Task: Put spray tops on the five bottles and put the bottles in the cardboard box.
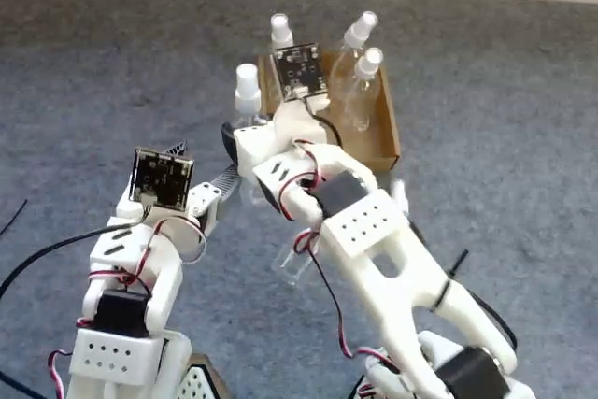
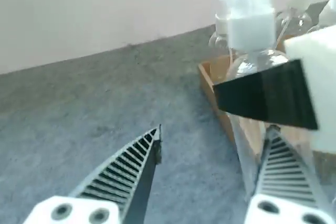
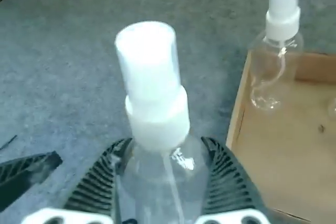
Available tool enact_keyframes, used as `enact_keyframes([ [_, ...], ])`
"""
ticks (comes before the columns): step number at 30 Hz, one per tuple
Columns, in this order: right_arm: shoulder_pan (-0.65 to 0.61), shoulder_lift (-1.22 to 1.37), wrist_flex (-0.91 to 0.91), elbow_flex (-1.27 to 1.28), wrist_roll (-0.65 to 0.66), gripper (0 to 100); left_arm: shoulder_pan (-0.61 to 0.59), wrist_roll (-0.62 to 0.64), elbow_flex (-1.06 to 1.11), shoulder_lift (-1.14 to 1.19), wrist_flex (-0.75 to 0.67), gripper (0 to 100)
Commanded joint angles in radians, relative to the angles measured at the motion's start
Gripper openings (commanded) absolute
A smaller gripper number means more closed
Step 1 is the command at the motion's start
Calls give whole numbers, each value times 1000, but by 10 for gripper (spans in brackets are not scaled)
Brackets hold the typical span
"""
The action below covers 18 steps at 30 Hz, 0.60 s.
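Right gripper (image 3: 165,142): you are clamping its fingers on the clear body of a spray bottle (image 3: 155,108), which is wearing its white spray top.
Spray bottle, position: it is standing upright in that grasp, long axis vertical, just outside the side wall of the cardboard box (image 3: 237,108).
Left gripper (image 2: 215,129): you are holding its fingers spread wide, gripping nothing, close beside the held bottle.
Box contents: three capped bottles (image 1: 360,81) are standing inside.
Clear object (image 1: 294,263): it is lying on the grey carpet (image 1: 486,63) under the right arm. It is possibly the fifth bottle, but too hidden to tell.
Deciding relation: the box is sitting directly across its wall from the held bottle, so you are likely facing a lift over the rim and a short sideways carry. The right arm is the one holding the bottle, and it is also nearer the lying piece.
Stage, as judged: the fourth bottle is going in.
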Motion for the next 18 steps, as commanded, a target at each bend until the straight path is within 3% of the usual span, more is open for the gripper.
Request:
enact_keyframes([
  [1,-7,-145,47,-74,-15,4,25,6,-1,10,-28,275],
  [12,4,-170,54,-82,-14,4,67,3,-4,1,5,277],
  [18,160,-91,42,-134,28,4,38,3,1,-1,9,274],
])
